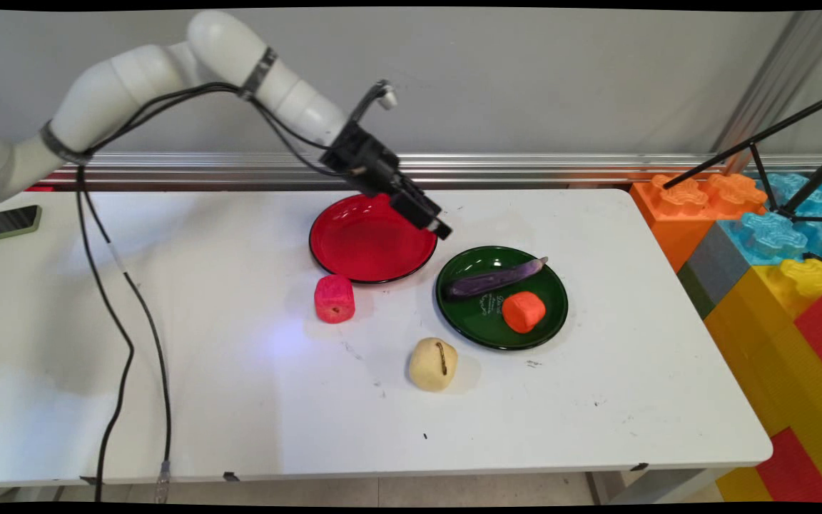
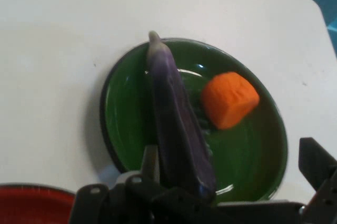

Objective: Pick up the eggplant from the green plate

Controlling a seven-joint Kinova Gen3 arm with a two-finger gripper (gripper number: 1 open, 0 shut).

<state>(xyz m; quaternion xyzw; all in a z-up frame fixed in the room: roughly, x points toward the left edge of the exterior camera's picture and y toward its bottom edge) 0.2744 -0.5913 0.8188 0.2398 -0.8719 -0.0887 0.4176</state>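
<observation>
Main view: nearest the camera, one pale yellow potato-like piece (image 1: 433, 364) lies toward the surface's (image 1: 204, 400) near edge. Beyond it to the left stands one pink-red block (image 1: 335, 298). Two plates are present: one red plate (image 1: 361, 243), bare, and one green plate (image 1: 468, 318) just beside it on the right, carrying one purple eggplant (image 1: 496, 278) and one orange piece (image 1: 524, 311). The claw (image 1: 434, 223) hangs over the red plate's right rim, angled down toward the green plate. One phone (image 1: 6, 222) lies at the far left edge.

Hand view: the eggplant (image 2: 179, 129) lies directly ahead of the claw (image 2: 231, 182), its long axis running along the line of sight. The fingers (image 2: 316, 163) stand apart, holding nothing.
</observation>
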